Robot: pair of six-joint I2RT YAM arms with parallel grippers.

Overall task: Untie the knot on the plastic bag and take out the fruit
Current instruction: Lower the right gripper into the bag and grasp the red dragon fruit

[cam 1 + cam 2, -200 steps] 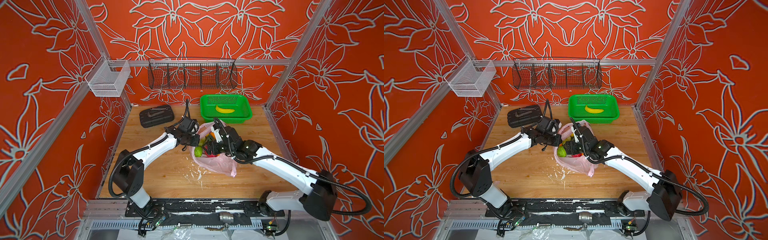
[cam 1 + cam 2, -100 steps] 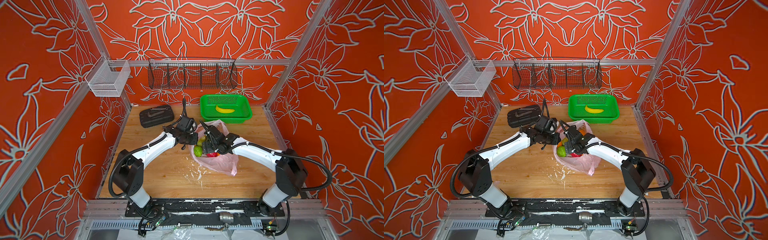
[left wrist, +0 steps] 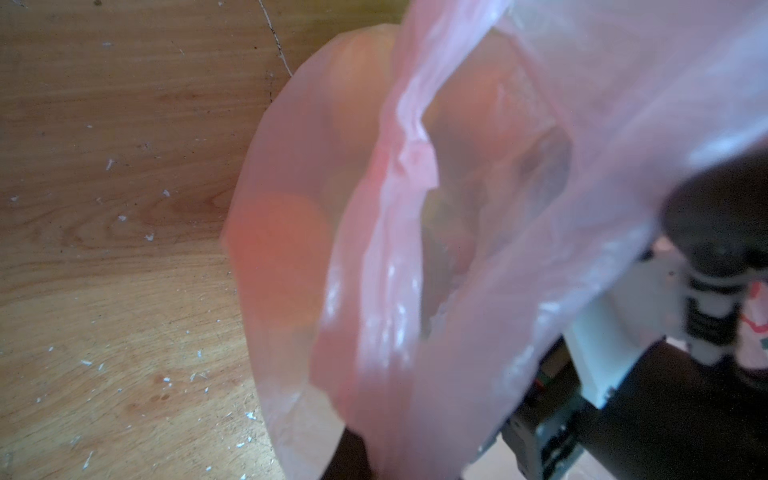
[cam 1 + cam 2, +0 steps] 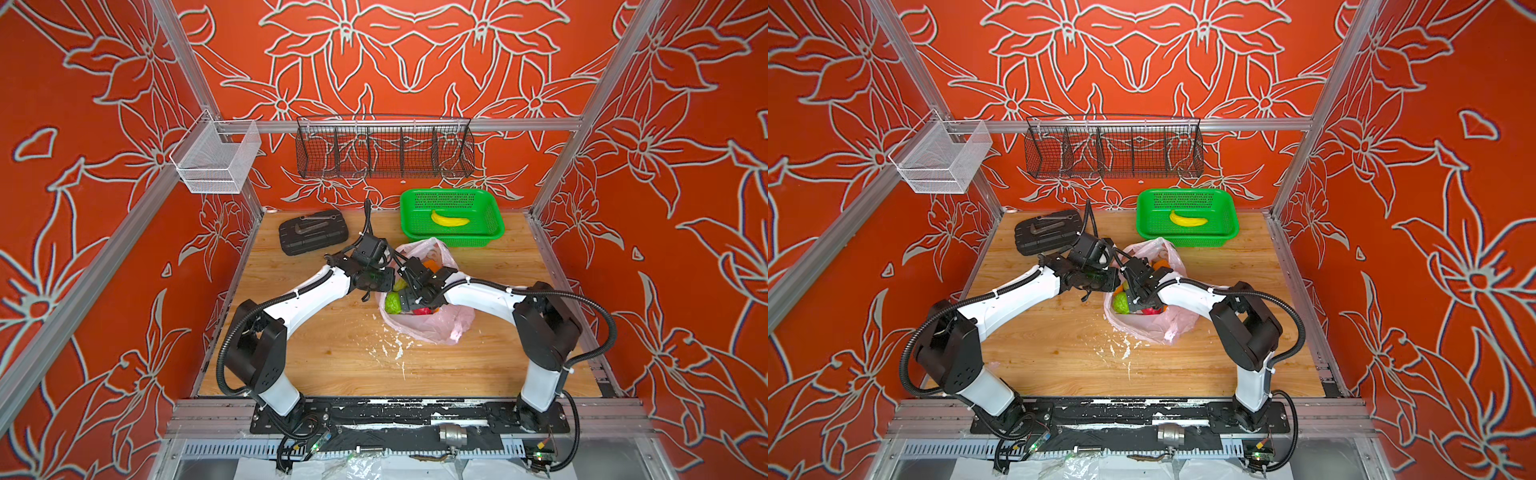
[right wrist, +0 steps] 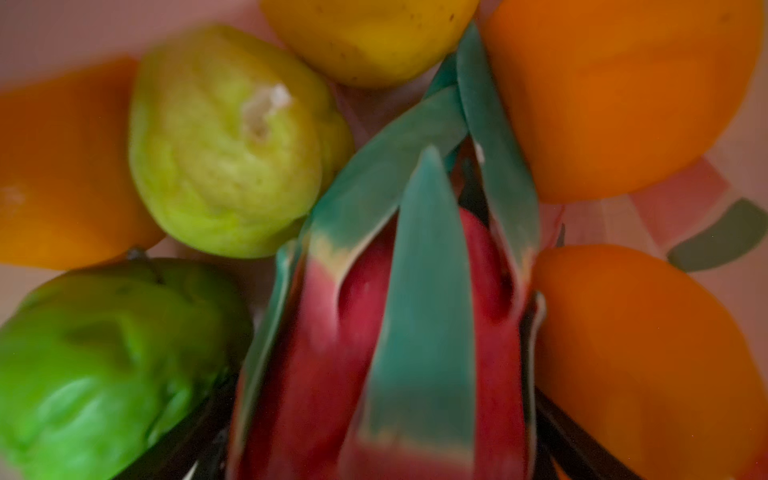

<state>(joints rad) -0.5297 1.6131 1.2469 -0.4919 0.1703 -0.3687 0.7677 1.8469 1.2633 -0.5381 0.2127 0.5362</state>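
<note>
My right end effector [image 5: 382,390] is down inside the plastic bag [image 4: 432,328]. Its dark fingers [image 5: 183,432] are spread wide, and the red dragon fruit [image 5: 324,353] lies between them (I cannot tell whether the pads touch its skin). More fruit is packed close around it. A bright green fruit [image 5: 95,365] sits just outside one finger. Past the teal leaf tips are a yellow-green fruit [image 5: 224,145] and a yellow fruit [image 5: 365,37], with three oranges [image 5: 615,95] at the edges. My left end effector [image 4: 388,277], just beside the right one, is clamped on the bag's thin pink rim. The film runs taut from the load up to it, and the mouth stands open. The bag rests on the desk [image 4: 332,345], with white crumbs [image 4: 395,349] scattered nearer my bases. Beyond the right end effector a green basket [image 4: 492,226] holds a banana [image 4: 450,219]. Beyond the left one lies a black tray [image 4: 313,235].
</note>
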